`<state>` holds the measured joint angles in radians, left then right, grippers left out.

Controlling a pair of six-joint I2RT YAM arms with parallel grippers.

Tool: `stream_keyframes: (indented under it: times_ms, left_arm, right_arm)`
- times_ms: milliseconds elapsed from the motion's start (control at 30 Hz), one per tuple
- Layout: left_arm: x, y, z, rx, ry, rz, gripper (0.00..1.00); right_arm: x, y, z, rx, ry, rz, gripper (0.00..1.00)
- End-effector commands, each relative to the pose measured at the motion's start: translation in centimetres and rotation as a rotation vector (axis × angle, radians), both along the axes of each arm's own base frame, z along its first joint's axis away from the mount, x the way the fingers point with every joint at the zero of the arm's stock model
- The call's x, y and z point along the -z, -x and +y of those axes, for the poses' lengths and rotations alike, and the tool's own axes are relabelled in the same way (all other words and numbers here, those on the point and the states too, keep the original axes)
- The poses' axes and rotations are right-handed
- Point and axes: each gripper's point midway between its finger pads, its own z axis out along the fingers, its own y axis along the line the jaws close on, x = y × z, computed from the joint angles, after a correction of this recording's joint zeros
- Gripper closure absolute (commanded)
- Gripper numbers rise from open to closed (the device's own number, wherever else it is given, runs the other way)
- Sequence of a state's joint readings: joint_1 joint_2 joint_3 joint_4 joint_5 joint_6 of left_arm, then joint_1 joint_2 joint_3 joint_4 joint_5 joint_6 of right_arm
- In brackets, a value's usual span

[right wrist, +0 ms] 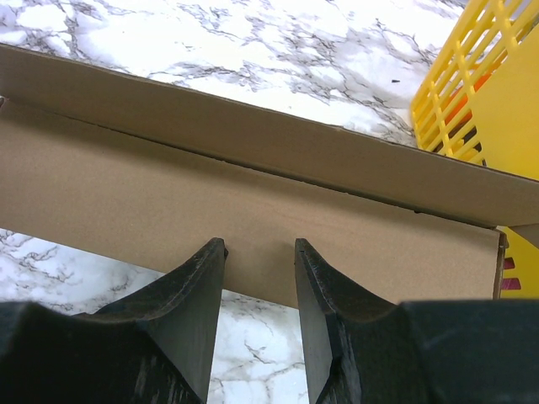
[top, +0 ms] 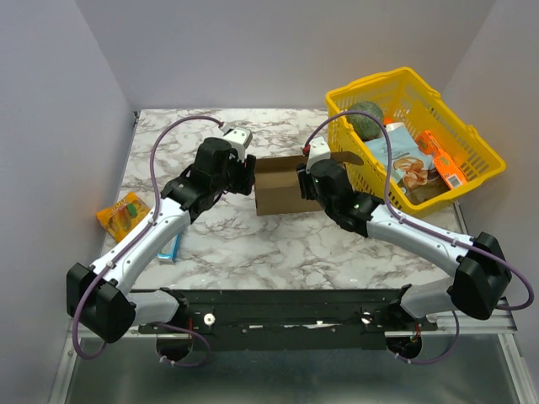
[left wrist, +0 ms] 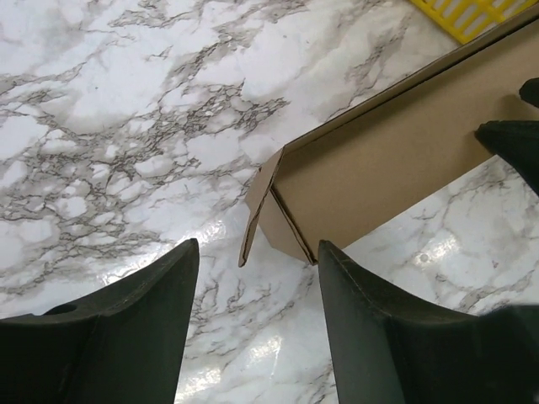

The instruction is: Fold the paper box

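Observation:
The paper box (top: 278,185), plain brown cardboard, stands partly folded in the middle of the marble table. My left gripper (top: 247,177) is at its left end. In the left wrist view this gripper (left wrist: 258,244) is open with only marble between its fingers, and the box's corner (left wrist: 379,168) with a loose side flap (left wrist: 255,210) lies just beyond the tips. My right gripper (top: 306,181) is at the middle of the box's long side. Seen from the right wrist, it (right wrist: 259,242) is open, its fingertips resting against the box's long side wall (right wrist: 168,194) with nothing clamped.
A yellow plastic basket (top: 459,119) with groceries stands right of the box, close behind the right arm. An orange packet (top: 124,210) and a small blue item (top: 168,248) lie at the table's left. Walls enclose the back and sides.

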<state>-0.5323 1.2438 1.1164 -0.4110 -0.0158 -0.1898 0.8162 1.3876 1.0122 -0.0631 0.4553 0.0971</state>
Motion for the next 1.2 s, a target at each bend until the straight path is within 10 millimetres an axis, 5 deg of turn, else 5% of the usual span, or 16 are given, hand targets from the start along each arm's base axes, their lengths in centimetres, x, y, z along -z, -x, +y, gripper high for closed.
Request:
stream_keyframes:
  times_ms: [0,400,700,1167]
  left_arm:
    - [0.4,-0.4,0.5,0.033,-0.096,-0.031,0.39]
    - [-0.3,-1.8,-0.6,0.067,-0.096,-0.07,0.56]
    - [-1.4,-2.2,-1.3,0.084,-0.091,-0.1,0.59]
    - [0.5,-1.6,-0.9,0.056,-0.228,-0.061,0.78]
  right_arm:
    - [6.4,3.1,-1.9,-0.044,0.174,0.193,0.53]
    - [6.6,3.1,-2.0,-0.046,0.182,0.197,0.53]
    - [6.8,3.1,-1.8,-0.053,0.183,0.204,0.53]
    - [6.4,3.0,-1.8,-0.056,0.181,0.196,0.53]
